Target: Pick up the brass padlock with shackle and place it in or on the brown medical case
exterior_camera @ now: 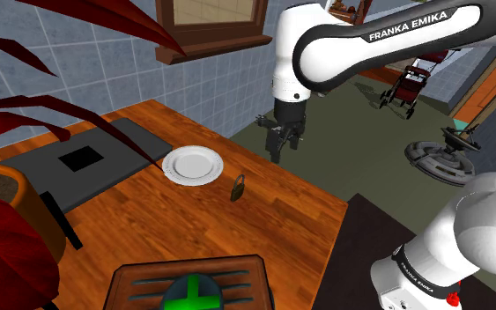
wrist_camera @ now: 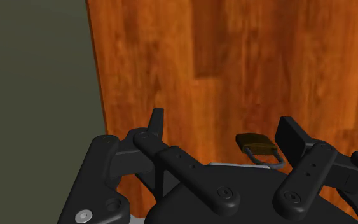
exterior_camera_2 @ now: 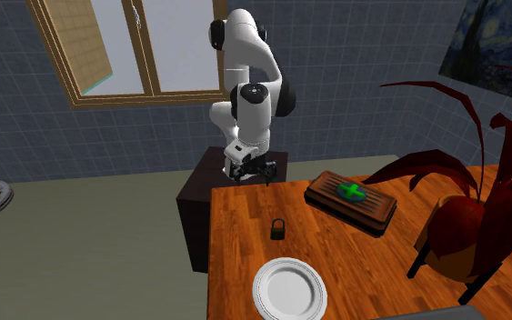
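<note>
Across the middle of the picture runs the reddish-brown planked wooden bench (exterior_camera: 263, 220), with olive floor beyond its long edge. Near the bench end closest to the stand lies the flat brown medical case with a green cross on its lid (exterior_camera: 140, 280). A round white plate (exterior_camera: 192, 165) sits mid-bench. The all-black two-finger pincer (exterior_camera: 281, 154) hangs above that floor-side edge with its fingers (wrist_camera: 155, 121) spread wide and nothing between them.

The small brass padlock with a grey shackle (exterior_camera: 238, 185) appears to stand upright, just beside the plate, on the side toward the stand and well apart from the case. It is probably rigid, dense for its bulk, smooth enough to slip, and not fragile. The flat faces of its body look the surest hold, since the thin shackle could let it swing.
</note>
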You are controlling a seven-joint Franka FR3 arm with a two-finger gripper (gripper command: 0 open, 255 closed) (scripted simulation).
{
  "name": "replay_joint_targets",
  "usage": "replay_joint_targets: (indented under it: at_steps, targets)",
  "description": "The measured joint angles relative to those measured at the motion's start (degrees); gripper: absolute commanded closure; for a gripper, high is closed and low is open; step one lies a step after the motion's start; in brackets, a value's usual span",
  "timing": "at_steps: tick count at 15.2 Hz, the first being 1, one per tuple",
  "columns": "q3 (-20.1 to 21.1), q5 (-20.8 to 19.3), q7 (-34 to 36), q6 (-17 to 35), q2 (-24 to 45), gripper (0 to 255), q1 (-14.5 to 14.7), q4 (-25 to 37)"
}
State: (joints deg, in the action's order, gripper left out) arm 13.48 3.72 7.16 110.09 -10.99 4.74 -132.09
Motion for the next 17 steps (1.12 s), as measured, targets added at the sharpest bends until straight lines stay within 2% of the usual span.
replay_joint_targets:
  at_steps: [6,11,17]
  targets:
    - [2.1,0.2,4.1,5.8,13.2,0,1.5,6.4]
    - [3.0,-0.4,7.2,8.5,23.8,0,3.1,13.5]
    - [2.9,-0.9,7.4,12.4,26.9,0,3.4,12.6]
